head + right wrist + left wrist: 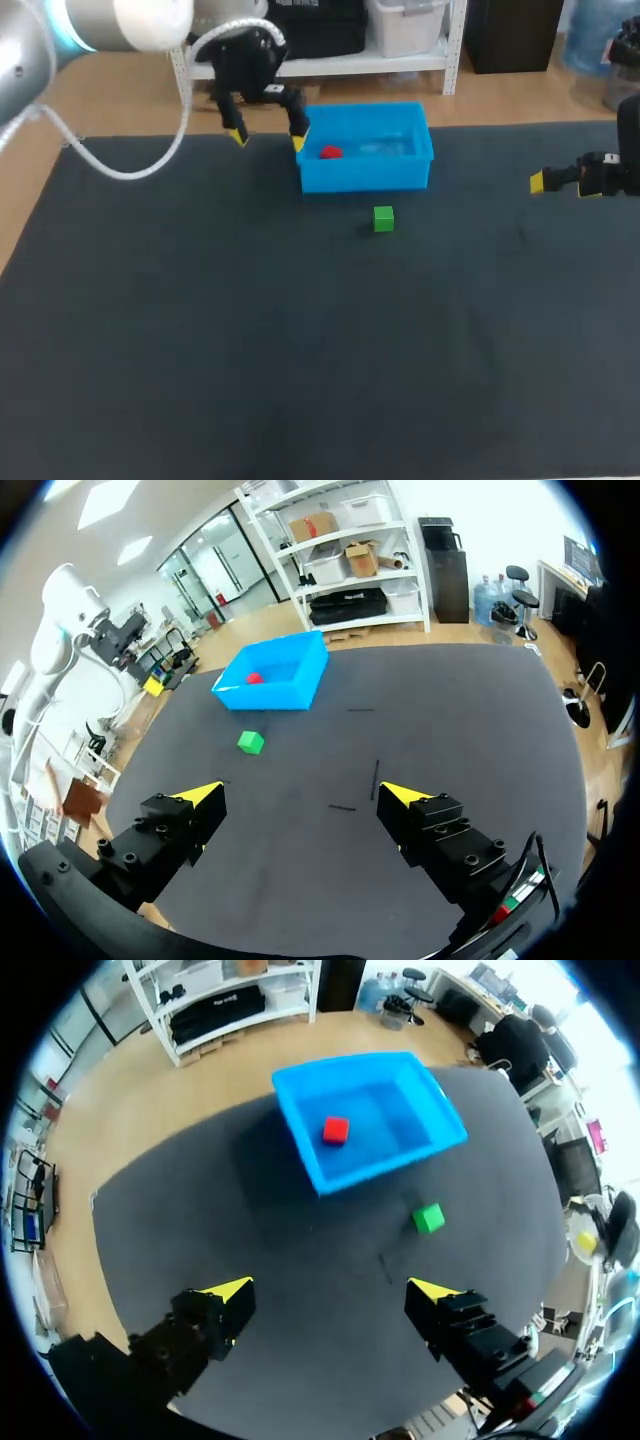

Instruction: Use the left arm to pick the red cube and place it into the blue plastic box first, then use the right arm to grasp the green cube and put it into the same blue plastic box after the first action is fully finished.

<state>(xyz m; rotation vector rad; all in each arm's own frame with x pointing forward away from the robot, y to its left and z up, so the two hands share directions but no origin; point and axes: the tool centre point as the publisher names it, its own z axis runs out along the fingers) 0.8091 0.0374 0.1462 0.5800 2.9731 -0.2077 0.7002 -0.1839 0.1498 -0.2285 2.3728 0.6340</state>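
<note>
The small red cube (331, 152) is being contained by the blue plastic box (365, 175) on the dark grey tabletop (250, 330), the small green cube (383, 218) just beside. The left gripper (268, 140) and right gripper (300, 793) are being held wide open.

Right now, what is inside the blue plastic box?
Only the small red cube lies inside the blue plastic box, on its floor. In the head view the near wall covers some floor, but the left wrist view shows all of it. The green cube sits outside.

The dark table (200, 330) carried the blue plastic box (365, 175) near its far edge, with the green cube (383, 219) lying just before it.
</note>
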